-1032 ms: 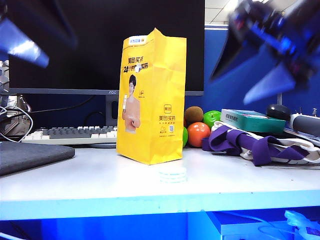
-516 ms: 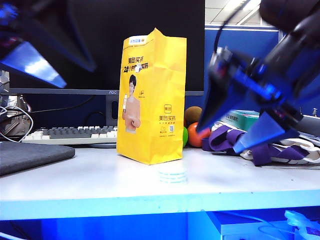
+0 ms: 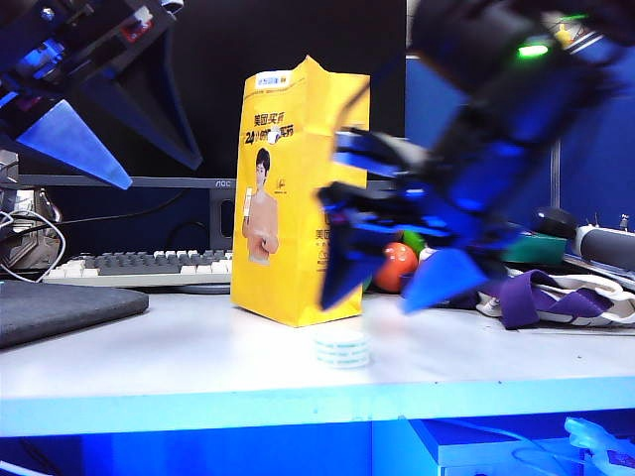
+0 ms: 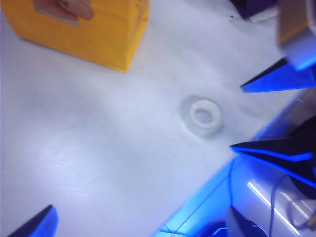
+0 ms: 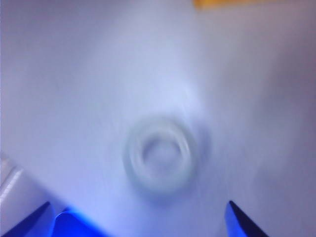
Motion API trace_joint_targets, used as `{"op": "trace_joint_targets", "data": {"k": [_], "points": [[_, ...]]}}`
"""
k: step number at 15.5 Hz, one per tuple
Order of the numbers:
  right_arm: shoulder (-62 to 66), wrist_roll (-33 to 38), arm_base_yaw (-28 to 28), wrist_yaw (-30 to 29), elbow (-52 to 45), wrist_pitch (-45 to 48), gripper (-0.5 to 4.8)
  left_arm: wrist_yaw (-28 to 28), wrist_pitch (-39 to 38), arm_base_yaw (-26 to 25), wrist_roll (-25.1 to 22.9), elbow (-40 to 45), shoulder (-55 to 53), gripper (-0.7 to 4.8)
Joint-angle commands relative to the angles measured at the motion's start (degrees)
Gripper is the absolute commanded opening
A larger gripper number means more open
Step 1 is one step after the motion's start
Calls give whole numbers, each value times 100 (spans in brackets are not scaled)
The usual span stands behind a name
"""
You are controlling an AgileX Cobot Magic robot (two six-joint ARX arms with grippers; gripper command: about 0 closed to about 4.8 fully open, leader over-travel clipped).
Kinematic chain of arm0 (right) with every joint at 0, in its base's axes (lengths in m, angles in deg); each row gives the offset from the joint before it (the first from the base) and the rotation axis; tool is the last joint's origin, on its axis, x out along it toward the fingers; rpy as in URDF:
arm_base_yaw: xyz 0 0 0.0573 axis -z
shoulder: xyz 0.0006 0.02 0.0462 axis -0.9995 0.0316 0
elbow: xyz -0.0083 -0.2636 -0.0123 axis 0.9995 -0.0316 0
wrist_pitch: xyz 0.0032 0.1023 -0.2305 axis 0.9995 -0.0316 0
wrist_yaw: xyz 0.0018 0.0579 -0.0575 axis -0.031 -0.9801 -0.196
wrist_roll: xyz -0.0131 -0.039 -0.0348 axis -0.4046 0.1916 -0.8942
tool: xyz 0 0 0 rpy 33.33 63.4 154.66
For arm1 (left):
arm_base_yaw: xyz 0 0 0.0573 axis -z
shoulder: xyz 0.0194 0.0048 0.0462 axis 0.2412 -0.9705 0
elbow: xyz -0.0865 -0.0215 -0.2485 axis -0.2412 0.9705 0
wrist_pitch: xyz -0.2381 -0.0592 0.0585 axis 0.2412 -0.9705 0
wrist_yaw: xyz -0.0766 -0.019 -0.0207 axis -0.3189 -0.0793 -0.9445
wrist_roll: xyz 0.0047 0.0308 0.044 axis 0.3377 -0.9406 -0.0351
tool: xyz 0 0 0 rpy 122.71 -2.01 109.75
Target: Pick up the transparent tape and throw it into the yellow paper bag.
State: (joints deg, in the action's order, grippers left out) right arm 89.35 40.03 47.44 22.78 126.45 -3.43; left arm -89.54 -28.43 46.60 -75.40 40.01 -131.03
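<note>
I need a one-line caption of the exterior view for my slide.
Open right gripper above the small clear tape roll lying before the tall yellow paper bag; open left gripper raised aside.

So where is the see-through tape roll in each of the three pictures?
Exterior view: the transparent tape lies flat on the white table, just in front of the yellow paper bag, below the open right gripper.
Left wrist view: the tape lies on the table, apart from the bag.
Right wrist view: the tape, blurred, fills the middle.
Shared landmark: the yellow bag.
</note>
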Motion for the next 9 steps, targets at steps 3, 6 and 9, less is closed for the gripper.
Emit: {"op": "trace_joint_targets", "data": {"k": [3,6,9], "points": [[669,-361,11,192,835,-442,479,-50,-227,-9,-129,-28,13,479],[737,-358,9,131,863,-603,479,-365,-431,-9,-267,-28,13,479],[850,-332,9,-15,863,-616,479,-509,-409,-9,-262,-28,13,479]]}}
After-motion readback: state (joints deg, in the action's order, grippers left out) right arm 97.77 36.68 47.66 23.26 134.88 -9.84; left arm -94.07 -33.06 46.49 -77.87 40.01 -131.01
